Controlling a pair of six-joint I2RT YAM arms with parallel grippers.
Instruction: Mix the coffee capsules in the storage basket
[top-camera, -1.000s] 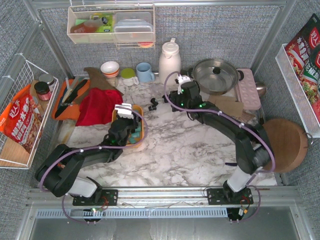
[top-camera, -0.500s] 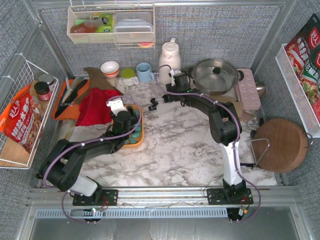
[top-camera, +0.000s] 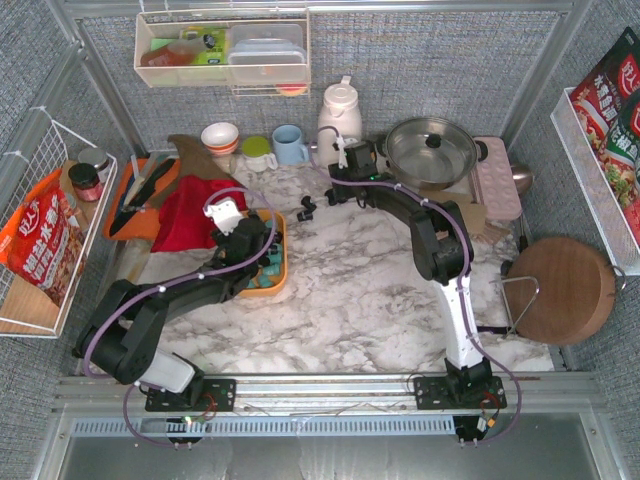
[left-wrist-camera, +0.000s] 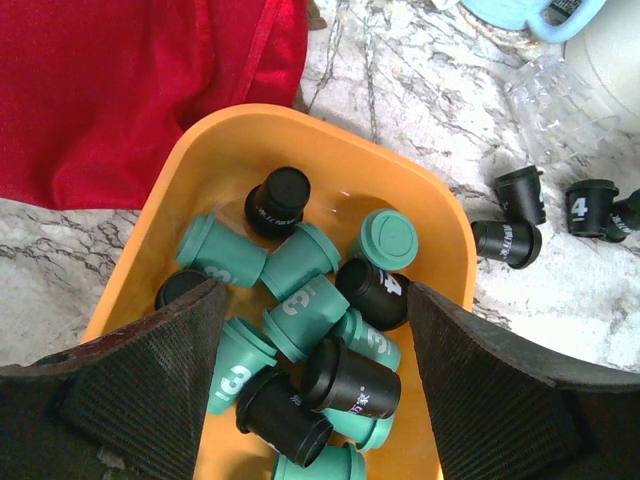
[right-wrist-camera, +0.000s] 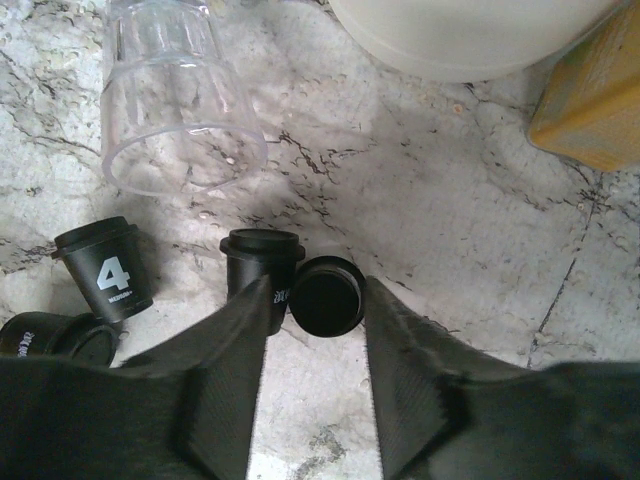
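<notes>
The orange storage basket (left-wrist-camera: 190, 170) (top-camera: 283, 262) holds several teal and black coffee capsules (left-wrist-camera: 300, 310) lying jumbled. My left gripper (left-wrist-camera: 315, 360) (top-camera: 252, 248) hangs open just above them, one finger over each side of the pile and nothing gripped. A few more black capsules (left-wrist-camera: 505, 240) (top-camera: 305, 208) lie loose on the marble to the right of the basket. My right gripper (right-wrist-camera: 315, 310) (top-camera: 324, 194) is low over these. Its jaws are narrowly open around one black capsule (right-wrist-camera: 325, 295) lying on its side, and a slim gap shows at the left finger.
A clear glass tumbler (right-wrist-camera: 180, 110) stands upside down just beyond the loose capsules, beside the white thermos jug (top-camera: 339, 115). A red cloth (left-wrist-camera: 130, 90) borders the basket's left. A blue mug (top-camera: 290, 145), a lidded pot (top-camera: 430, 150) and a round wooden board (top-camera: 565, 290) stand around.
My right arm has reached out left to the loose capsules and its jaws have narrowed around one. My left gripper has widened and shifted slightly back-left over the basket.
</notes>
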